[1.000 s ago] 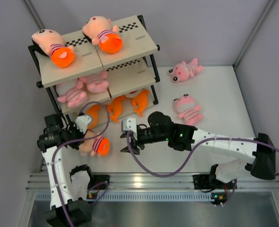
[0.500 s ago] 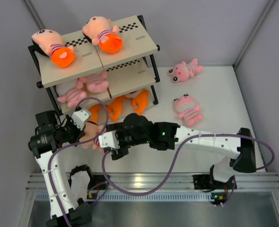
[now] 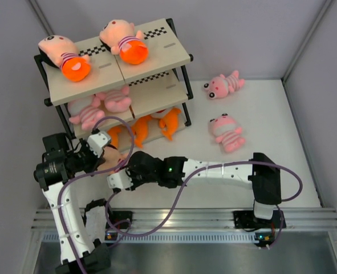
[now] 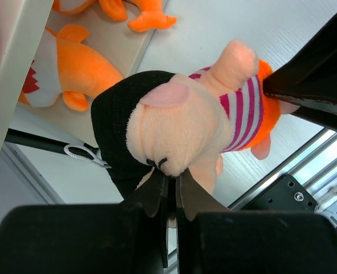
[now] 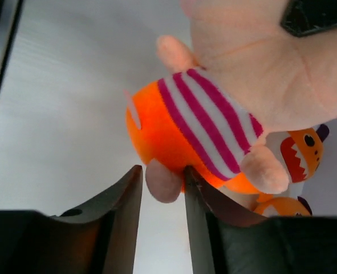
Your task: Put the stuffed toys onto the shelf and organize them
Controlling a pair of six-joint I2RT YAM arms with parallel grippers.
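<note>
White table [image 3: 276, 114], grey walls [image 3: 242, 34]

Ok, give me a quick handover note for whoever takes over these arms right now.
Left gripper: shut on a doll by its head, in front of the shelf.
Right gripper: fingers on either side of that doll's foot; grip unclear.
Done: two dolls on the top board, pink animals on the middle board, orange fish on the bottom.
Left to do: shelve the held doll, then the two pink animals lying on the table right of the shelf.
</note>
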